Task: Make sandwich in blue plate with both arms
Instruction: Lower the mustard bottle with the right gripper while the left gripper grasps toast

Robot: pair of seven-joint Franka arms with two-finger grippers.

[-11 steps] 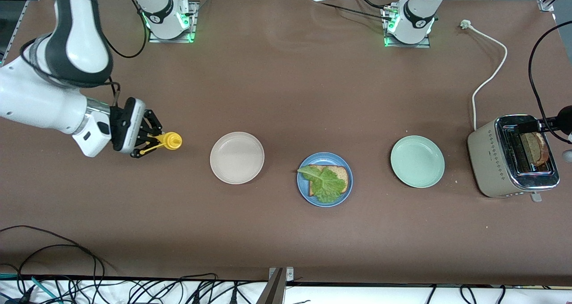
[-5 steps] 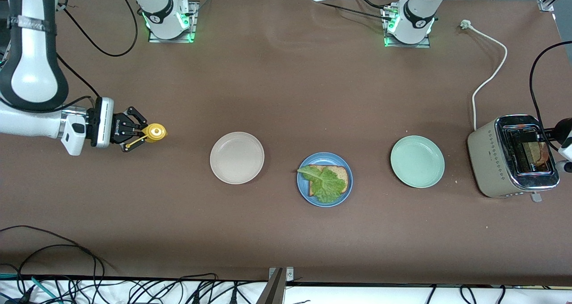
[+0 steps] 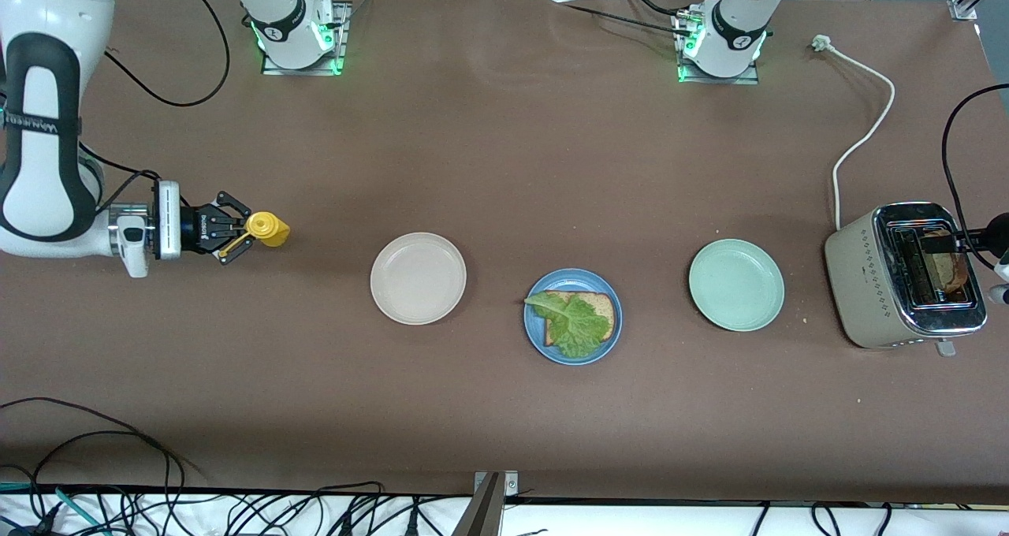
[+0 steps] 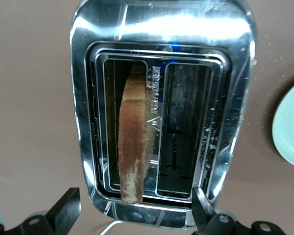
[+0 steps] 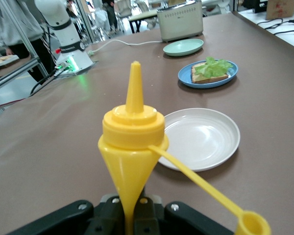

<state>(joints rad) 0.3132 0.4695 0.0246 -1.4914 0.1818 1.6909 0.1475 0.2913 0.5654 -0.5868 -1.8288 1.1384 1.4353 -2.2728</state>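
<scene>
Front view takes in the brown table (image 3: 504, 165), with the right arm (image 3: 43, 126) reaching along its own end and the left arm's base (image 3: 721, 39) at the top edge. At the left arm's end of the table stands a cream toaster (image 3: 867, 276) with a chrome top, a white cord (image 3: 863, 138) running away from it, farther from the front camera. Three plates lie in a row: a cream-white plate (image 3: 418, 278) toward the right arm's end, the blue plate (image 3: 607, 339) in the middle and a little nearer to the camera, and a mint-green plate (image 3: 736, 284) beside the toaster. On the blue plate sits one slice of brown bread (image 3: 601, 307) with a ruffled lettuce leaf (image 3: 574, 325) on top — no second slice covers it. That other slice of bread (image 4: 133, 142) stands upright in one toaster slot.

The right gripper (image 3: 228, 236) has its fingers pressed together on a yellow squeeze bottle (image 3: 266, 229) — its cap dangling on a strap — above the table near the cream-white plate. The left gripper (image 4: 134, 215) hangs over the toaster, its fingers (image 4: 68, 208) spread wide on either side and holding nothing.
</scene>
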